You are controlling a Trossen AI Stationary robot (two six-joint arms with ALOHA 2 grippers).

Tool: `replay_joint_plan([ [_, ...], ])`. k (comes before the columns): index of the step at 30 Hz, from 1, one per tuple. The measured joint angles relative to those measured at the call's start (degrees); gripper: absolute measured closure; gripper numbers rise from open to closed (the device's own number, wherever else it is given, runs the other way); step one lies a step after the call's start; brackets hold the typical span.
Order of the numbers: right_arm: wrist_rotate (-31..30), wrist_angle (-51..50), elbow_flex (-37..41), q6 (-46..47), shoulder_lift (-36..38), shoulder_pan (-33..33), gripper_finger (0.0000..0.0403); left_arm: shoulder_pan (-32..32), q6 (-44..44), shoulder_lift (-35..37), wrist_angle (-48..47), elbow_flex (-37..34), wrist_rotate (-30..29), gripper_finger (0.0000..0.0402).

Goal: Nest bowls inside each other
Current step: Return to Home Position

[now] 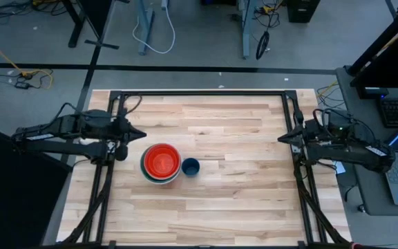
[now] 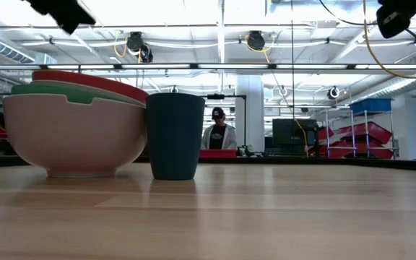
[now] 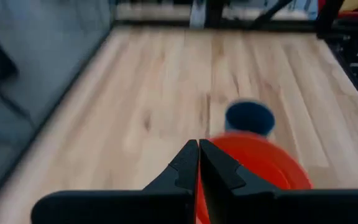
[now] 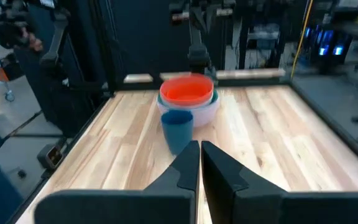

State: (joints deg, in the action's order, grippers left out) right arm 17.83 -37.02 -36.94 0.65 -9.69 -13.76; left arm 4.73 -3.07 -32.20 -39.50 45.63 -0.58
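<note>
An overhead camera looks straight down on the whole table (image 1: pixel 240 138); a second, at tabletop height, faces level across it into the room, close beside the nested bowls (image 2: pixel 78 130) and blue cup (image 2: pixel 175 136). The wrist cameras look inward from opposite sides, the left near the bowls, the right farther off; all four views share bowls and cup.
</note>
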Motion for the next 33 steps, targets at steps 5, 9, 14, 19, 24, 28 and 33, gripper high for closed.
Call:
replay_joint_plan([
  [5, 0.0, 6.6, 5.3, -0.4, 1.0, 0.0, 0.0403, 0.0, -8.0, 2.3, 4.7, -0.2, 1.1, 0.0401],
  [9, 0.0, 13.1, 9.3, -2.0, 1.1, 0.0, 0.0403, 0.0, -8.0, 5.5, 9.2, -3.6, 3.4, 0.0401],
  [14, 0.0, 21.5, 14.9, -2.4, 1.1, 0.0, 0.0403, 0.0, -4.7, 10.4, 19.5, -12.2, 3.9, 0.0401],
  [19, 0.0, 28.9, 20.2, -0.4, 1.1, 0.0, 0.0403, 0.0, -3.7, 13.7, 29.0, -20.8, 3.9, 0.0401],
  [24, -0.7, 33.1, 22.8, 0.2, 1.0, 0.0, 0.0403, 0.0, -3.0, 15.0, 35.7, -26.5, 3.9, 0.0401],
  [28, -1.4, 36.6, 24.0, 0.2, 0.7, 0.0, 0.0403, 0.0, -2.2, 15.4, 36.8, -28.0, 3.9, 0.0402],
  [33, -1.9, 40.9, 26.0, 0.3, -0.8, 0.0, 0.0403, 0.0, -2.0, 15.8, 40.3, -30.9, 3.9, 0.0402],
])
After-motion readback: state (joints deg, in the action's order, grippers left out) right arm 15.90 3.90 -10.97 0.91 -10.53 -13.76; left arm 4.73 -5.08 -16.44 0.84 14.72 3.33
